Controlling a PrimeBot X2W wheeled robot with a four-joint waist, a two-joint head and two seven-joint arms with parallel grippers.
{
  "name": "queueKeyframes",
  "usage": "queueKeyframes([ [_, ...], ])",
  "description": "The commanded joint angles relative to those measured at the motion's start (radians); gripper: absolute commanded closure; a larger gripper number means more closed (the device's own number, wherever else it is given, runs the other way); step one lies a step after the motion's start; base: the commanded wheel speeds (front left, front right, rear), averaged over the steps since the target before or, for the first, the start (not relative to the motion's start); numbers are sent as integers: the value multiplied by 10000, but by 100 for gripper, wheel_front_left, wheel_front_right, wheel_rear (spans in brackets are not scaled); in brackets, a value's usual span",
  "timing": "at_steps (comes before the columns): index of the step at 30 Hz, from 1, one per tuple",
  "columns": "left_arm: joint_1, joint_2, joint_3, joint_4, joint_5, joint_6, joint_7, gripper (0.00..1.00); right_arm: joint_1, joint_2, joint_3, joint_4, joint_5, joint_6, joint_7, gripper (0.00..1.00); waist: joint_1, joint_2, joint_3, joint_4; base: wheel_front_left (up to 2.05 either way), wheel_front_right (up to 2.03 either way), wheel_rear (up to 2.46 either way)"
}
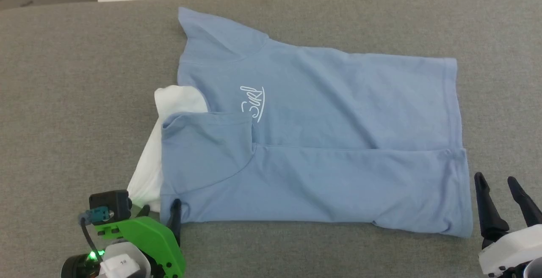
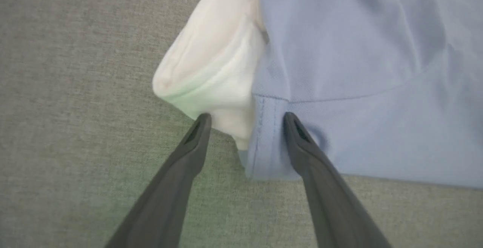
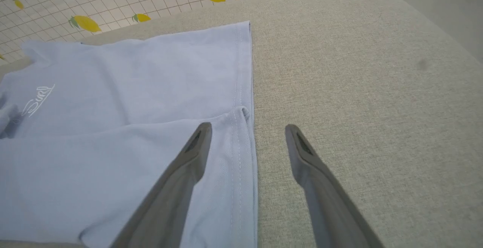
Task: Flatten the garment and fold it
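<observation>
- The T-shirt (image 1: 322, 142) lies flat on the gray surface (image 1: 76, 100), with its hem toward the robot's right and its near side folded over.
- Bare surface surrounds it, broadest at the left and narrow at the far edge.
- The left gripper (image 2: 247, 116), fingers spread, straddles the near left corner where the white panel (image 2: 211, 63) meets blue.
- The right gripper (image 3: 248, 126), spread and empty, straddles the stitched hem.
- The shirt is soft knit, lightly creased; the surface is coarse weave.
</observation>
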Motion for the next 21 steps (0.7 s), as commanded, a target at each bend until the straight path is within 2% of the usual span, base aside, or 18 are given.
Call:
queueKeyframes([
  [1,-146,-25,15,76,-115,236,216,0,-221,-47,5,37,71,-15,-56,0,0,0,272,-128,0,0,0],
  [6,-266,-232,-44,218,-353,631,821,0,-363,-137,44,104,162,-15,-62,0,0,0,626,-133,0,0,0],
  [10,-614,-292,-239,495,-425,453,1112,0,-541,-228,133,168,228,-15,-41,0,0,0,850,-98,0,0,0],
  [11,-707,-319,-326,619,-497,337,1247,29,-586,-256,169,191,240,-15,-25,0,0,0,888,-85,0,0,0],
  [12,-793,-328,-379,695,-514,236,1286,100,-623,-282,207,208,253,-15,-10,0,0,0,909,-79,0,0,0],
  [15,-996,-377,-452,838,-608,-80,1288,100,-778,-438,329,228,269,-15,51,0,0,0,932,-73,0,0,0],
  [21,-897,-234,-143,397,-540,-293,646,100,-951,-766,362,17,433,-15,507,0,0,0,773,-86,0,0,0],
])
